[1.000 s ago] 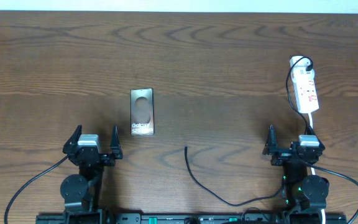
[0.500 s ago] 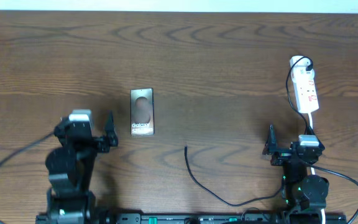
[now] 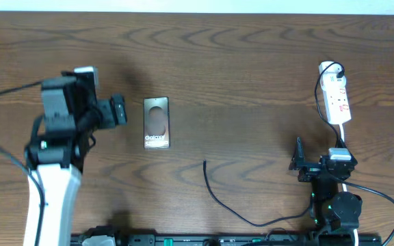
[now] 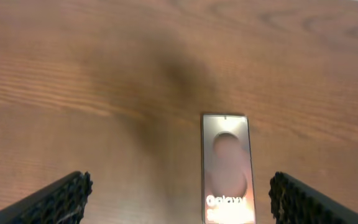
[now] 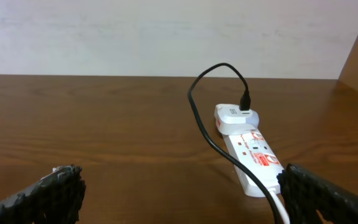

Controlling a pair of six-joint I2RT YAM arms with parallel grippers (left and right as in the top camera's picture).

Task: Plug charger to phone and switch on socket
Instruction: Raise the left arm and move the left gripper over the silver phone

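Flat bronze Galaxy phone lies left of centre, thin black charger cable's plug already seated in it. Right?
No. Overhead view: the thin black charger cable's plug lies loose on the brown wooden table, apart from the flat bronze Galaxy phone, which does lie left of centre.

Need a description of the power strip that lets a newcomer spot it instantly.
Start at the wooden table and go to its right side. The socket is the narrow white strip with red marks, with a white adapter and black charger cable plugged into its far end. Unlike the dark phone, it is white.
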